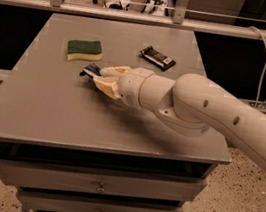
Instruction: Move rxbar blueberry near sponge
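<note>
Pincer (99, 76) clamped on rxbar (89, 70), close by sponge (84, 50).
Arm reaches in from the right, low over the table (46, 109). The bar's blue end pokes out between the fingers, just below and right of the sponge, not touching it. Can't tell if it's resting on the table or slightly raised. Carry looks nearly done; what's left is to set down and release. Black bar (157, 58) lies well apart, untouched.

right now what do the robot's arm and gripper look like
Smooth, rounded cream-white arm with small dark dots along its shell, no cables showing. The gripper, over the table by the rxbar blueberry, has pale tan fingers.
</note>
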`<act>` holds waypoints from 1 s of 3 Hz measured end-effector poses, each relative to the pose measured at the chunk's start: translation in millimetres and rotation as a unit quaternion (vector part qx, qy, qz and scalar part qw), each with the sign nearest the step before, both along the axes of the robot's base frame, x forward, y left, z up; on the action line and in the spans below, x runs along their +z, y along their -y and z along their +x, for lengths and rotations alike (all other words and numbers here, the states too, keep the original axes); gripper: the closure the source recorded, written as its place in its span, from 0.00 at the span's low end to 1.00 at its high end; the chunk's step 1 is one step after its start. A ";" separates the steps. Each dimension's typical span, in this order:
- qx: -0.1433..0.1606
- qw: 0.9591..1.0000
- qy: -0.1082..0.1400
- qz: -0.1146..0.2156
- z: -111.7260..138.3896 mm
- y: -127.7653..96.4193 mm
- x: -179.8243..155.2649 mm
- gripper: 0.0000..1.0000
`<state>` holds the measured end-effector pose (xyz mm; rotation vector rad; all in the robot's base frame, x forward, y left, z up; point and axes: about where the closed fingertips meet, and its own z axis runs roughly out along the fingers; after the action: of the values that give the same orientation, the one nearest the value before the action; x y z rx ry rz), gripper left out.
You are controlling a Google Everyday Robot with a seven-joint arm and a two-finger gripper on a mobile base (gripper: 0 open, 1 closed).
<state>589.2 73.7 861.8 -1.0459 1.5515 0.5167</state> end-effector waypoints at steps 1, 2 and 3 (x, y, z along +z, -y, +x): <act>-0.011 1.000 0.025 -0.006 29.6 -15.9 2.8 1.00; -0.005 0.999 0.029 -0.014 45.3 -31.0 -2.2 1.00; 0.021 0.999 0.027 -0.018 58.1 -44.1 -16.1 0.75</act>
<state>647.3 117.9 845.7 -1.1130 1.4991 0.4862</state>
